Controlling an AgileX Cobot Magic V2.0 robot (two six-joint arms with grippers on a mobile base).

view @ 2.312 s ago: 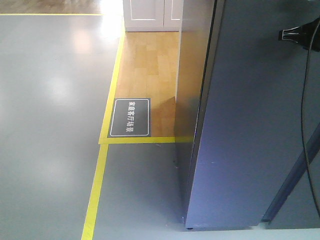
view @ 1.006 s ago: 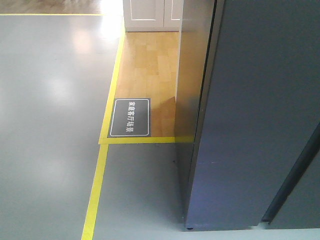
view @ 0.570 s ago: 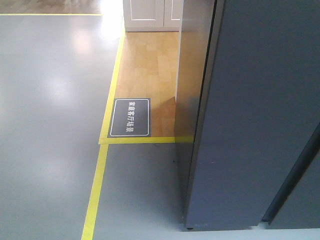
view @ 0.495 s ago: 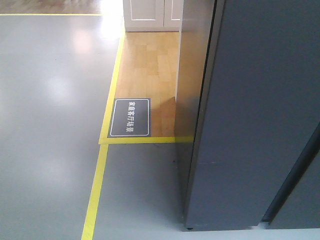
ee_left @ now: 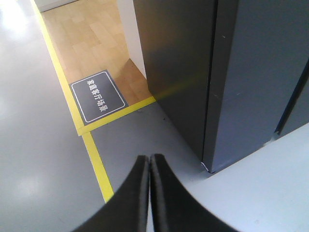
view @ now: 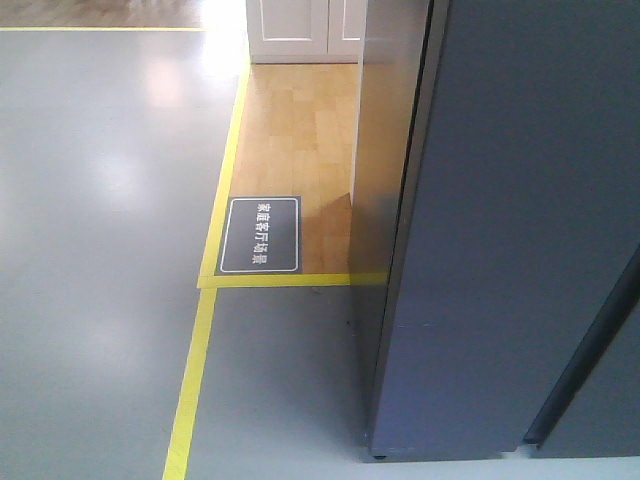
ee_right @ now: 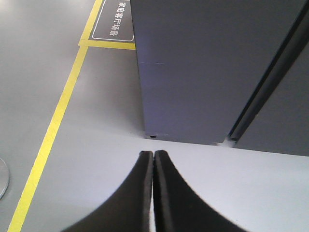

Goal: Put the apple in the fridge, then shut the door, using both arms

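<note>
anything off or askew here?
Nothing stands out. The fridge front is shut and flush, the floor sign lies flat, and the left gripper and right gripper are shut and empty.

A dark sign point(view: 259, 235) is lying flat on the wood floor point(view: 300, 130) beside the yellow tape point(view: 215, 250), showing white Chinese characters in a white border, seemingly 家庭客厅场景. No other text is showing.
</note>
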